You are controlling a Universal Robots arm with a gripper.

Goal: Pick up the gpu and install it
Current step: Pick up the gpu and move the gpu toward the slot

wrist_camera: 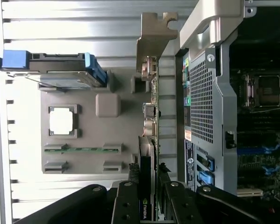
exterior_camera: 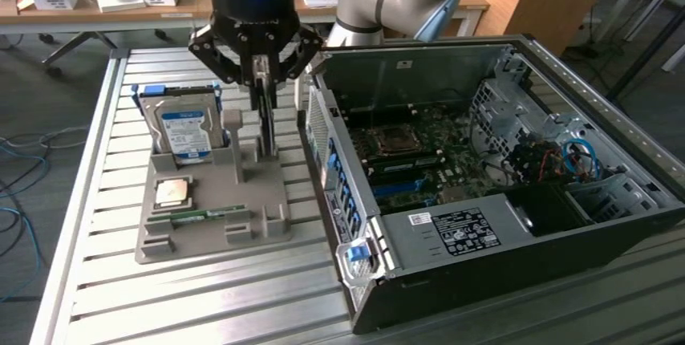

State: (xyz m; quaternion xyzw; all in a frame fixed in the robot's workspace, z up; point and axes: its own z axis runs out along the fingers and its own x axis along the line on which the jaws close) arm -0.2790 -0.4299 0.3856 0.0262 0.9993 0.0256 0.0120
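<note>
My tool (exterior_camera: pixel 261 88) sits over the grey plastic tray (exterior_camera: pixel 214 242) on the ribbed metal tabletop (exterior_camera: pixel 214 301). It looks clamped on the top edge of the gpu (exterior_camera: pixel 263 124), 1 finger each side, though the contact is hard to see.

There's 1 gpu: a thin, flat dark card standing upright on edge in the tray's slot, just beside the PC case (exterior_camera: pixel 450 269). Seen from the wrist, it is edge-on (wrist_camera: pixel 147 144) w/ a pale metal bracket (wrist_camera: pixel 154 35) at the far end.

Also in the tray:
- 1 hard drive (exterior_camera: pixel 184 128), silver w/ a blue-white label, standing up
- 1 square chip (exterior_camera: pixel 173 192), lying flat
- 1 slim green RAM stick (exterior_camera: pixel 198 216), standing on its long edge

The 1 case is black, side panel off, board exposed.
</note>
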